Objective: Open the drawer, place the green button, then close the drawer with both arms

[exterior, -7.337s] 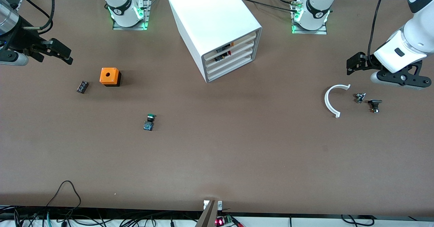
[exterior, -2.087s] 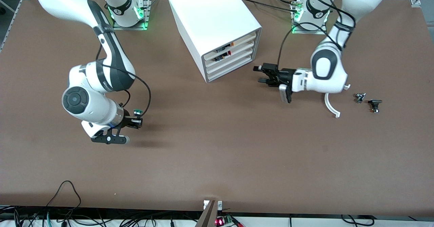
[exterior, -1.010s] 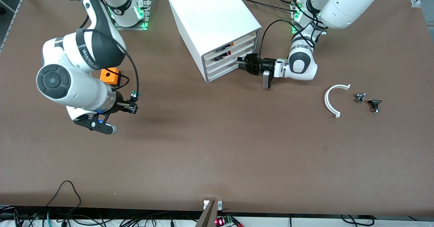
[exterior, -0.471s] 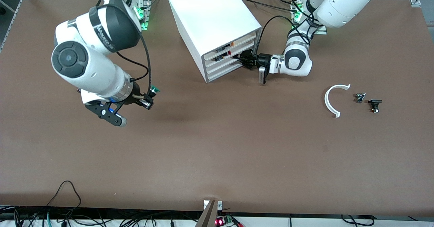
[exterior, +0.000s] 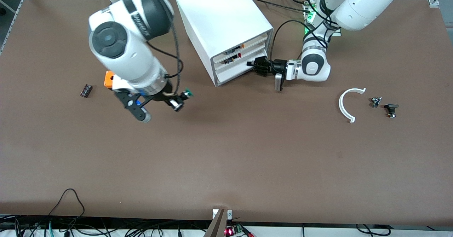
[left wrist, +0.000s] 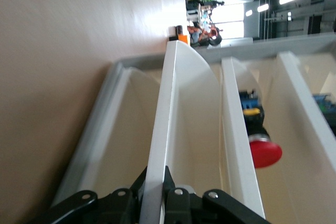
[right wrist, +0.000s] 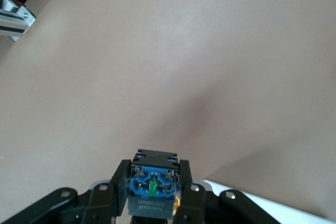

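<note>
The white cabinet (exterior: 219,17) stands toward the robots' bases, its four cream fronts facing the left arm's end. My left gripper (exterior: 256,67) is shut on the thin white front edge of the drawer (exterior: 235,70), third from the top; in the left wrist view the gripper (left wrist: 156,176) pinches that edge of the drawer (left wrist: 168,108). My right gripper (exterior: 178,102) hangs over bare table beside the cabinet, shut on the button (exterior: 184,96), green cap pointing toward the cabinet. In the right wrist view the gripper (right wrist: 154,184) clamps the blue base of the button (right wrist: 153,188).
An orange cube (exterior: 108,80) shows partly under the right arm, with a small black part (exterior: 85,90) beside it. Toward the left arm's end lie a white curved piece (exterior: 348,104) and two small parts (exterior: 376,102) (exterior: 390,109). One small part lies in each of the two upper drawers.
My right arm has carried the button up and across toward the cabinet. My left gripper has reached the third front and shut on its edge.
</note>
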Available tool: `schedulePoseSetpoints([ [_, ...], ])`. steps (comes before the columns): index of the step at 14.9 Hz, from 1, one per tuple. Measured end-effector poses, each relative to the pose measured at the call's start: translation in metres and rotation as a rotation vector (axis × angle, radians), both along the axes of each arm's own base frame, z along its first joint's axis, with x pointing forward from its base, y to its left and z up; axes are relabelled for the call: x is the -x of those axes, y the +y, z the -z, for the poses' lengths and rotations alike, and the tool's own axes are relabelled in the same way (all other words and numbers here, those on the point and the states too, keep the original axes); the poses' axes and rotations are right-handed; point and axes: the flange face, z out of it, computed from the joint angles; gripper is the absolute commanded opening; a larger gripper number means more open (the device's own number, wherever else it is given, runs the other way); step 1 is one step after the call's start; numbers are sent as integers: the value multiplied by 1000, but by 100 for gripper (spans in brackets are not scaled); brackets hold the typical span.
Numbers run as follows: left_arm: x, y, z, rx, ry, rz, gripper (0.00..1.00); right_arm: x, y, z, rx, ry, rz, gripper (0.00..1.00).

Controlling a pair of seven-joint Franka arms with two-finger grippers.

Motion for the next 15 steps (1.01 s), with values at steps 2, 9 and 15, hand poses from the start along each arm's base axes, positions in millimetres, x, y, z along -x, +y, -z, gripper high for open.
schedulePoseSetpoints([
  [2,-18,16,0,-8,-17,-38,0,6,22,2,-23,-20,65,0],
  [9,-77,53,-9,-50,-46,-58,75,33,101,35,-90,-46,221,0],
  [15,-100,64,-13,-81,-95,-53,100,58,154,87,-95,-22,252,0],
])
